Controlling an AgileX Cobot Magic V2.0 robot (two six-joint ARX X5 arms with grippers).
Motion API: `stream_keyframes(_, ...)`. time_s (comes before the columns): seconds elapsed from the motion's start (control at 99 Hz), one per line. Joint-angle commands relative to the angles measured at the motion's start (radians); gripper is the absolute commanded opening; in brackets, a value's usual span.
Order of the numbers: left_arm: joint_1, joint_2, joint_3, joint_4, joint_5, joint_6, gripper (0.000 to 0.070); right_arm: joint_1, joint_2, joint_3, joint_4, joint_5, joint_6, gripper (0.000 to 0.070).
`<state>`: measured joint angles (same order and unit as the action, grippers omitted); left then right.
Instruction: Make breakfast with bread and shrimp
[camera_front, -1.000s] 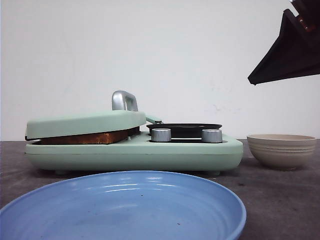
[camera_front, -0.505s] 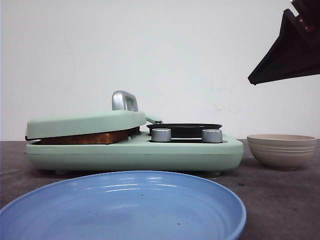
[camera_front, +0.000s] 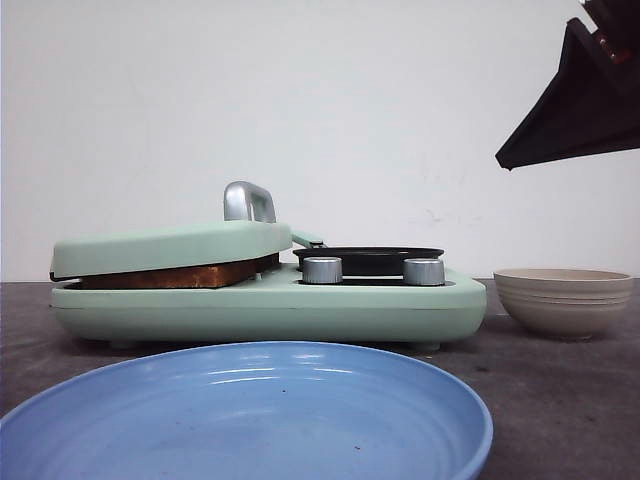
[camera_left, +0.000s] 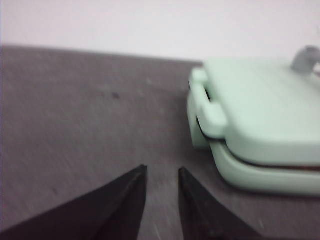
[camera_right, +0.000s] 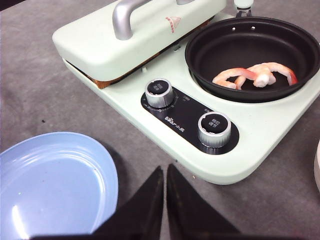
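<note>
The bread (camera_front: 170, 277) lies pressed under the shut mint-green lid (camera_front: 170, 245) of the breakfast maker; only its brown crust edge (camera_right: 106, 83) shows. Pink shrimp (camera_right: 255, 75) lie in the black pan (camera_right: 225, 47) on the maker's right side. My right gripper (camera_right: 165, 167) hovers above the table in front of the maker's knobs, jaws together and holding nothing; in the front view it hangs high at the right (camera_front: 515, 158). My left gripper (camera_left: 162, 169) is low over the table to the left of the maker (camera_left: 260, 125), slightly open and empty.
A blue plate (camera_front: 250, 420) sits in front of the maker, near the table's front edge. A beige ribbed bowl (camera_front: 563, 300) stands right of the maker. Two silver knobs (camera_right: 159, 92) (camera_right: 214, 129) face forward. The lid carries a metal handle (camera_front: 248, 200).
</note>
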<state>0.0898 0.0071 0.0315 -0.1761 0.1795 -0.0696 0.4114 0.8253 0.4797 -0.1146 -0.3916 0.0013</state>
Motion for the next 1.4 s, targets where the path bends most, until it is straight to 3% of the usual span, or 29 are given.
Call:
stream_keyframes(0.0,-0.009,-0.004,-0.018,-0.003,-0.008,0.023,0.0110,0.004,0.003,0.005,0.013,0.000,0.010,0.0000)
stream_keyframes(0.172,-0.014,-0.004,-0.018,-0.008,-0.075,0.024,0.0110,0.004,0.003,0.005,0.015,0.000,0.010,0.0000)
stream_keyframes(0.374,-0.014,-0.003,-0.018,-0.004,-0.033,0.025,0.0110,0.004,0.003,0.005,0.014,0.000,0.010,0.0000)
stream_keyframes(1.0,-0.014,-0.004,-0.018,-0.004,-0.033,0.025,0.0110,0.003,-0.018,0.005,0.004,0.001,0.010,0.0000)
stream_keyframes(1.131,-0.014,-0.004,-0.018,-0.004,-0.033,0.025,0.0110,-0.016,-0.113,0.003,-0.074,0.097,-0.029,0.0000)
stream_keyframes(1.191,-0.014,-0.004,-0.018,-0.004,-0.033,0.025,0.0110,-0.019,-0.174,-0.012,-0.105,0.195,-0.052,0.0000)
stream_keyframes(1.282,-0.014,-0.004,-0.018,-0.004,-0.033,0.025,0.0110,-0.039,-0.285,-0.069,-0.115,0.341,-0.165,0.0000)
stream_keyframes(1.383,-0.014,-0.004,-0.018,-0.004,-0.033,0.025,0.0110,-0.082,-0.430,-0.179,-0.075,0.363,-0.221,0.0000)
stream_keyframes(1.393,-0.014,-0.004,-0.018,-0.004,-0.033,0.025,0.0110,-0.132,-0.599,-0.319,-0.011,0.363,-0.231,0.0000)
